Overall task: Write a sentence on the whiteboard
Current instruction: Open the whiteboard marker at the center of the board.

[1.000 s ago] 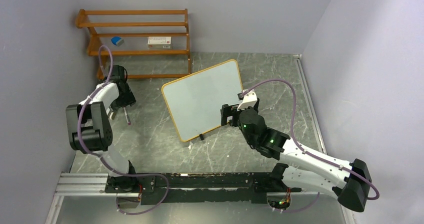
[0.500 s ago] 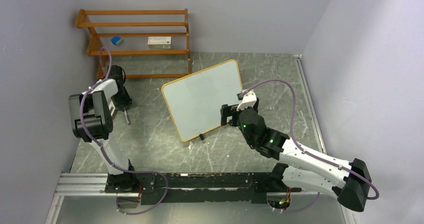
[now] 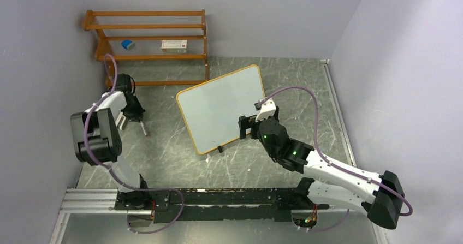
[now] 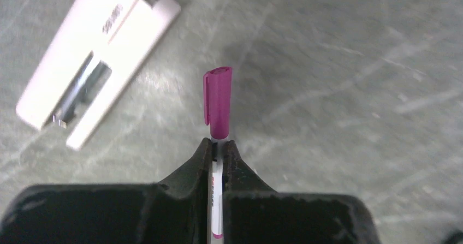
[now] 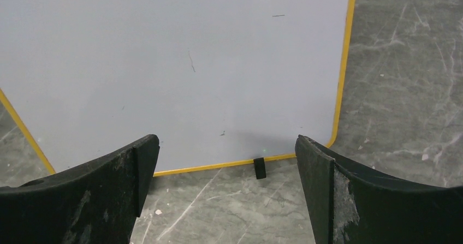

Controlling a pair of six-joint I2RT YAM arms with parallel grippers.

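Observation:
The whiteboard stands tilted on the floor on small black feet, its frame yellowish. In the right wrist view the whiteboard is blank but for a few faint specks; no sentence shows on it. My right gripper is open just in front of its lower edge, also seen from above. My left gripper is shut on the white barrel of a marker whose magenta cap sticks out past the fingertips. From above, the left gripper is low at the far left, well apart from the board.
A white stapler-like object lies on the grey marbled floor just left of the marker. A wooden rack stands against the back wall and holds a blue item and a small box. Walls close in on both sides.
The left gripper has closed onto the marker, which now points slightly further right. The right arm has edged a little to the left, its gripper still open.

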